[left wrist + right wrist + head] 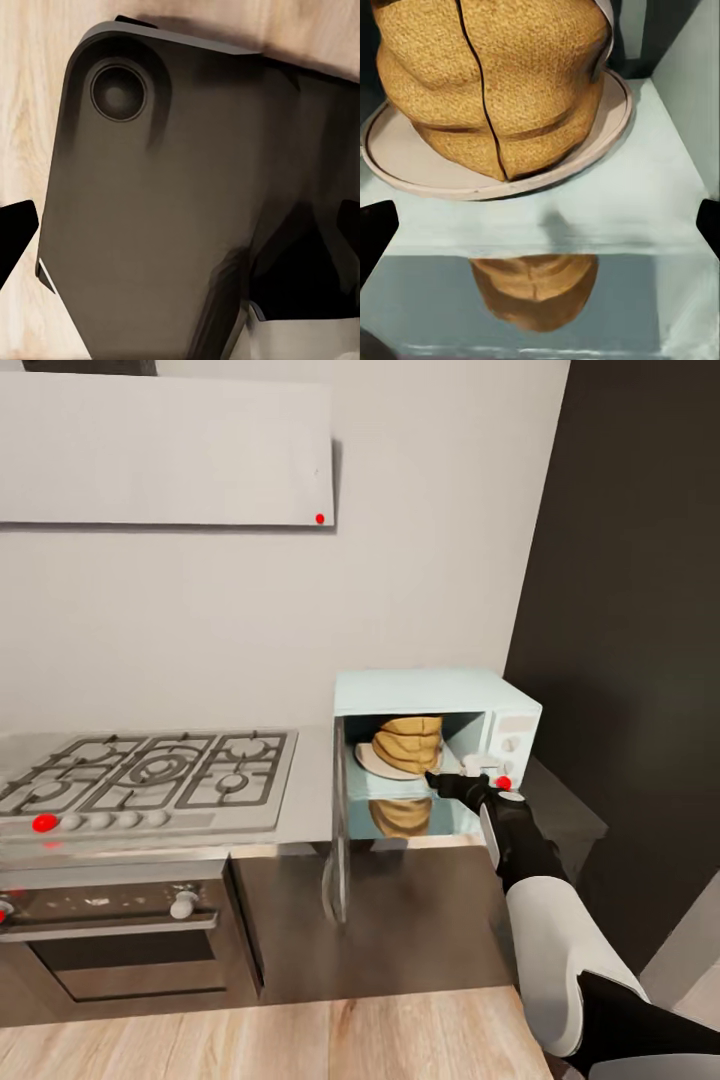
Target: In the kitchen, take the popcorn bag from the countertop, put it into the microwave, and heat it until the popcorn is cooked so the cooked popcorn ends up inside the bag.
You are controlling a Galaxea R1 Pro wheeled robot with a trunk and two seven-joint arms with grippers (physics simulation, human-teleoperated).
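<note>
Already the popcorn bag sits upright on the turntable plate inside the open microwave, at the bench's right end. I hold my right end effector spread wide and empty at the opening, presumably released.
</note>
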